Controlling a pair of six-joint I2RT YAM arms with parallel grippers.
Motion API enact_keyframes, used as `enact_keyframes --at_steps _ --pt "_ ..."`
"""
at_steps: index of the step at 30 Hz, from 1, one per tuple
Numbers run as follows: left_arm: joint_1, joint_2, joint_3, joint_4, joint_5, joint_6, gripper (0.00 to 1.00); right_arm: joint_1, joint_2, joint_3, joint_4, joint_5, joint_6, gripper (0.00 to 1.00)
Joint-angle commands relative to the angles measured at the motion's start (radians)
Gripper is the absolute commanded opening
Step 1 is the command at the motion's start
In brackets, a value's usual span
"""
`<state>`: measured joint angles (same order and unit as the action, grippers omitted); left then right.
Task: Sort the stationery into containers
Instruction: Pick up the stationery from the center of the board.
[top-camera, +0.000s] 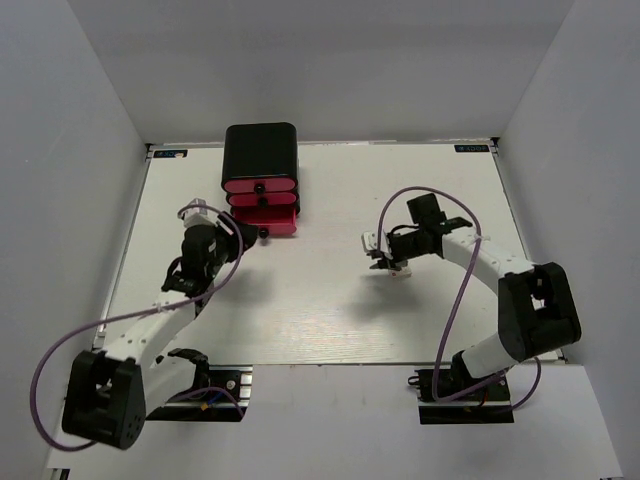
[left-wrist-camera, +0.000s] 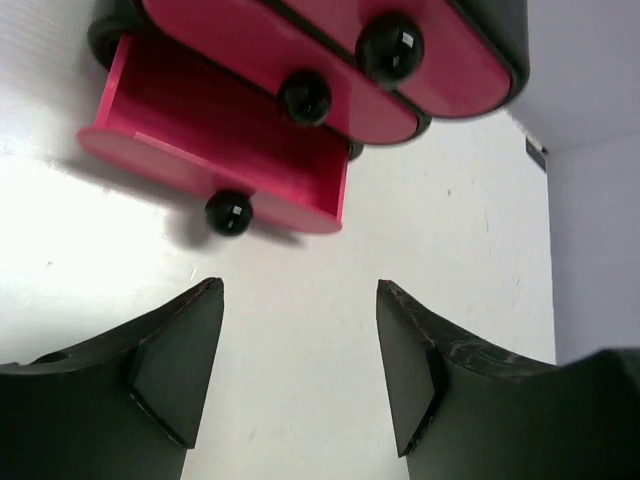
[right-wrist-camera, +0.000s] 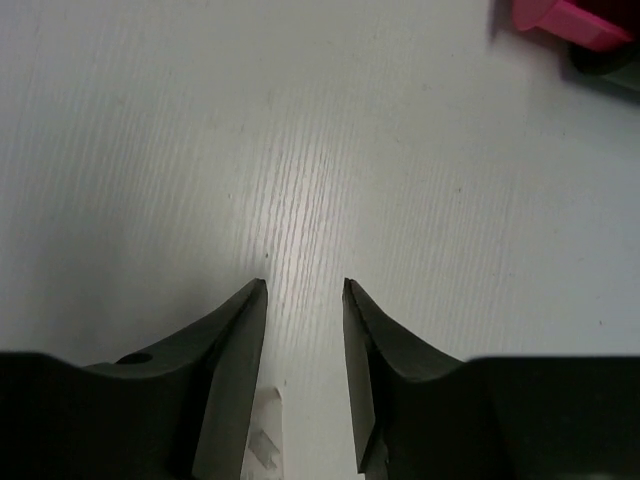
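Note:
The black box (top-camera: 260, 150) with three pink-fronted drawers stands at the back of the table. Its bottom drawer (top-camera: 281, 226) is pulled out; in the left wrist view the drawer (left-wrist-camera: 230, 130) looks empty inside, and its black knob (left-wrist-camera: 228, 212) faces me. My left gripper (top-camera: 243, 238) (left-wrist-camera: 300, 288) is open and empty, just in front of that knob. My right gripper (top-camera: 378, 262) (right-wrist-camera: 305, 285) is open and empty, low over bare table at centre right. A small white striped piece (right-wrist-camera: 262, 430), possibly the eraser, lies under its fingers. No pens or markers are in view.
The white table (top-camera: 330, 310) is walled by white panels on the left, back and right. The two upper drawers (left-wrist-camera: 400, 70) are shut. A corner of the pink drawer (right-wrist-camera: 570, 22) shows at the top right of the right wrist view.

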<state>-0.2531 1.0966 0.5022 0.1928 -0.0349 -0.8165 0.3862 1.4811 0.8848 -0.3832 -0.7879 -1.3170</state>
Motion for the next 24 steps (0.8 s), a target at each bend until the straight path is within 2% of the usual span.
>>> enact_keyframes --at_steps 1,2,3,4,6,8,10,15,19,24 --pt "-0.005 -0.111 -0.086 -0.144 0.049 0.068 0.72 -0.075 0.047 0.075 -0.293 -0.031 -0.269 0.43" --pt "-0.005 -0.144 -0.103 -0.156 0.059 0.068 0.76 -0.099 0.063 0.086 -0.318 -0.016 -0.306 0.45" --pt "-0.005 -0.208 -0.12 -0.168 0.07 0.068 0.83 -0.113 0.073 0.127 -0.342 -0.01 -0.324 0.49" --pt "-0.005 -0.24 -0.149 -0.182 0.07 0.059 0.83 -0.144 0.123 0.143 -0.446 0.005 -0.349 0.52" --pt "-0.005 -0.335 -0.174 -0.219 0.057 0.047 0.91 -0.162 0.159 0.202 -0.534 0.025 -0.444 0.65" --pt "-0.005 -0.388 -0.197 -0.263 0.023 0.034 0.92 -0.19 0.202 0.223 -0.585 0.059 -0.508 0.69" --pt "-0.005 -0.434 -0.197 -0.289 0.003 0.034 0.92 -0.201 0.209 0.215 -0.571 0.082 -0.516 0.69" --pt "-0.005 -0.423 -0.174 -0.343 -0.008 0.054 0.92 -0.207 0.238 0.186 -0.508 0.154 -0.51 0.69" --pt "-0.005 -0.414 -0.162 -0.343 -0.008 0.054 0.94 -0.201 0.237 0.117 -0.334 0.187 -0.421 0.65" --pt "-0.005 -0.435 -0.162 -0.363 -0.017 0.054 0.94 -0.196 0.243 0.076 -0.255 0.236 -0.381 0.57"
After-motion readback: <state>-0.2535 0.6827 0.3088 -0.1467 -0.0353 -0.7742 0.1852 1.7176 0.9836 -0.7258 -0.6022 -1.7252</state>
